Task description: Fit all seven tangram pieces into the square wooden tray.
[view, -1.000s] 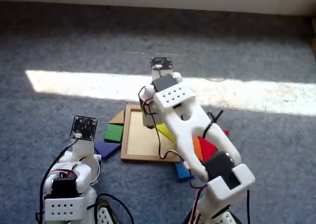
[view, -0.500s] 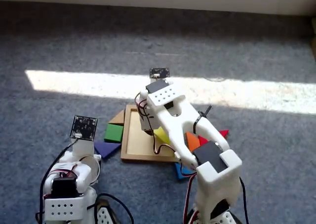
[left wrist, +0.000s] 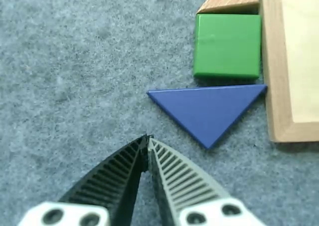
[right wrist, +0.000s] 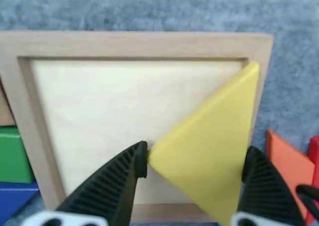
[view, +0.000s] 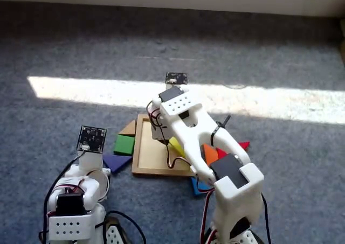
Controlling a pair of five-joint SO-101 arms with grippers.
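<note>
The square wooden tray (right wrist: 139, 44) (view: 146, 153) lies on the carpet. A yellow triangle (right wrist: 209, 151) (view: 176, 146) sits tilted at one side of the tray, one tip over the rim. My right gripper (right wrist: 195, 158) is open around it, a finger at each side. Beside the tray's other side lie a green square (left wrist: 228, 45) (view: 124, 145), a blue triangle (left wrist: 209, 106) (view: 117, 161) and a wood-coloured triangle (left wrist: 232, 0) (view: 129, 128). My left gripper (left wrist: 148, 138) is shut just short of the blue triangle, holding nothing.
An orange piece (view: 209, 153) (right wrist: 286, 153), a red piece (view: 242, 145) and a blue piece (view: 197, 187) lie on the carpet by the tray, partly under the right arm. A sunlit band (view: 81, 90) crosses the grey carpet beyond the tray.
The right arm has lowered a little over the tray with the yellow triangle; it has barely shifted in the last half second. The left arm has stayed still.
</note>
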